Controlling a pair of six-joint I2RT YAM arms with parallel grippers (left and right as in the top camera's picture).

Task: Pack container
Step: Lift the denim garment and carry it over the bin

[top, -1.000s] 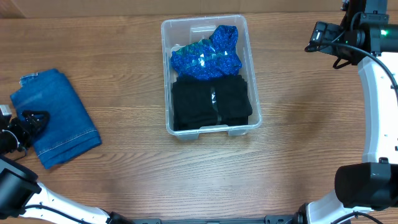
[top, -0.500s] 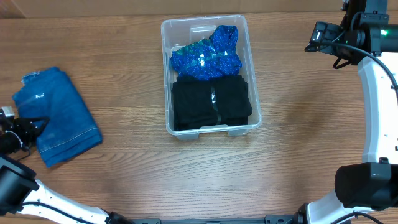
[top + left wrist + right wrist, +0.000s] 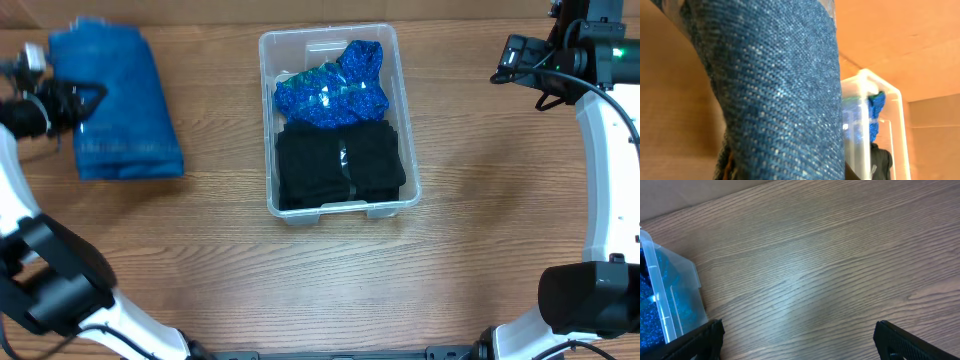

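While container (image 3: 267,120), sitting between pincers, holds blue top (image 3: 333,90) and black clothes (image 3: 338,165), jeans (image 3: 125,110) left of it not packed yet; left pincer (image 3: 68,100) probably clamped on them, right pincer (image 3: 797,340) apart, idle.

One container (image 3: 328,31). One bench (image 3: 480,250). One folded denim (image 3: 125,105). One shiny blue piece (image 3: 332,92). Two black bundles (image 3: 310,165) side by side, though I cannot tell whether they are separate garments or one. Two end effectors: the left end effector (image 3: 75,100) and the right end effector (image 3: 799,327).
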